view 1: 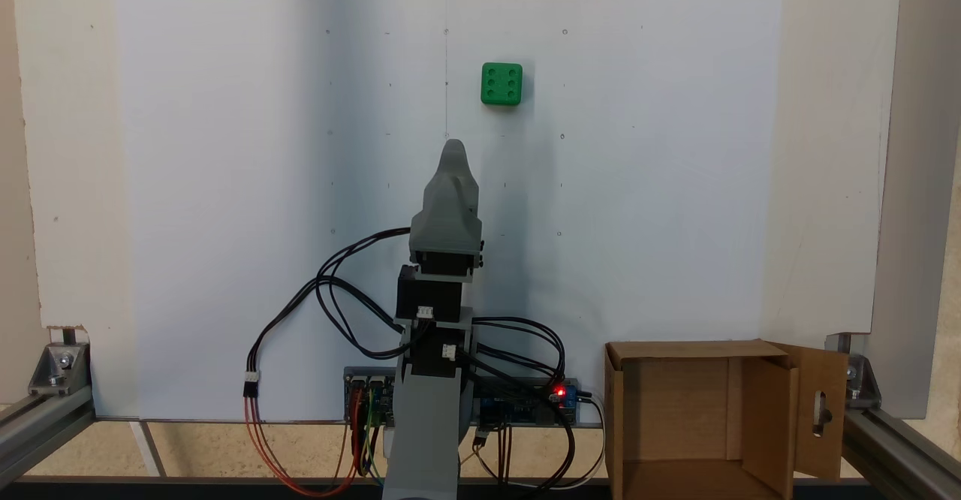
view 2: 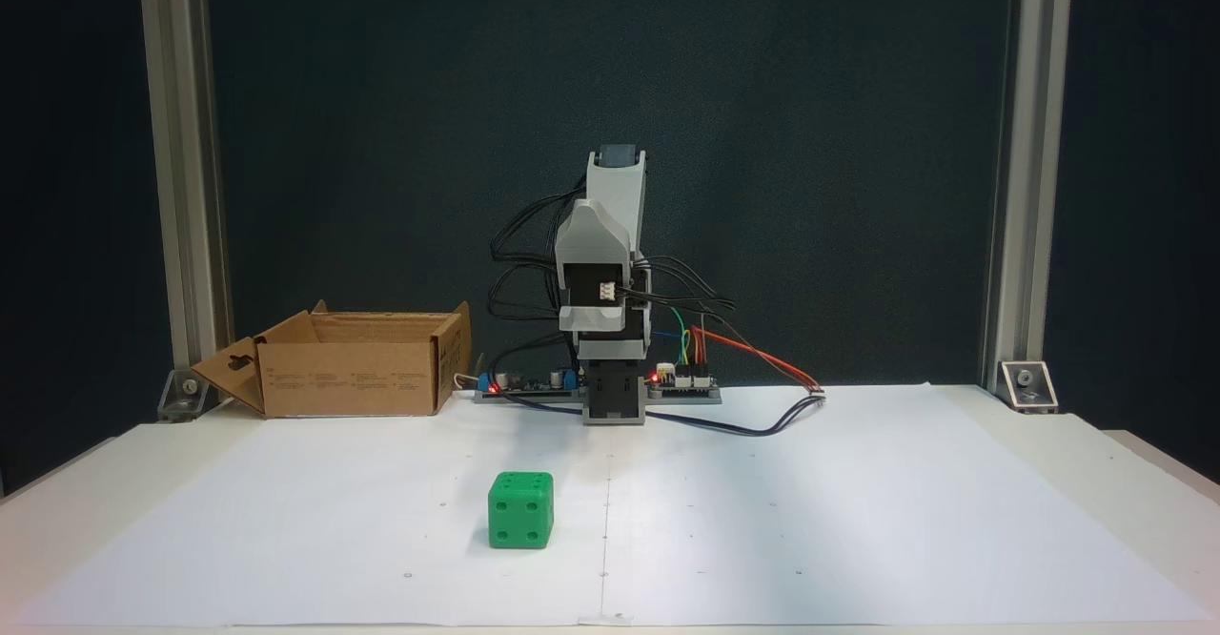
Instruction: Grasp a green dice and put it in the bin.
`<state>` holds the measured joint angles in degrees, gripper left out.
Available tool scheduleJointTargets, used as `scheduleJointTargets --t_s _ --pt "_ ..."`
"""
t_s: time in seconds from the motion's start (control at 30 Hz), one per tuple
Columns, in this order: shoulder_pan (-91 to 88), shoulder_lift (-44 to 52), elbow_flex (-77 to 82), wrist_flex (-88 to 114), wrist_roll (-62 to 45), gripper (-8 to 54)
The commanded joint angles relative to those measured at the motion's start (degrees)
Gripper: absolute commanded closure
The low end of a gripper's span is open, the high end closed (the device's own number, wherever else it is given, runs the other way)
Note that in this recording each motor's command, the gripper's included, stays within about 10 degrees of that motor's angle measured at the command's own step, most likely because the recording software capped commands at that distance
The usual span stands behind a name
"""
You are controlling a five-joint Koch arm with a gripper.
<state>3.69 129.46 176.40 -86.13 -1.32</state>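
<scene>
**Green dice alone on the paper, my claw reaching out**

The green dice [view 1: 501, 84] sits on the white paper sheet [view 1: 225, 185], well apart from me, six pips up in a fixed view from above; in a fixed view from the front [view 2: 520, 510] it shows a four-pip face.

My claw [view 1: 453, 147] is out over the paper, in front of my base, holding nothing. Its jaws stack one behind the other for both cameras, so I cannot tell how far they stand apart. In the front view [view 2: 610, 244] a jaw's tip shows above my own housing.

The bin [view 1: 698, 417] stands beside my base at the table's edge, flaps open, one with a slot cutout; its lower part is cut off by the frame. The paper lies flat, marked with faint dots. Aluminium posts [view 2: 181, 187] frame a dark backdrop [view 2: 810, 139].
</scene>
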Motion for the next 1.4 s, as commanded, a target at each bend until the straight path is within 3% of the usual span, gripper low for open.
scheduleJointTargets --t_s 0.0,1.37 --pt "4.83 6.06 2.90 3.08 1.67 0.9" --pt "4.57 6.15 2.90 0.00 1.49 0.9"
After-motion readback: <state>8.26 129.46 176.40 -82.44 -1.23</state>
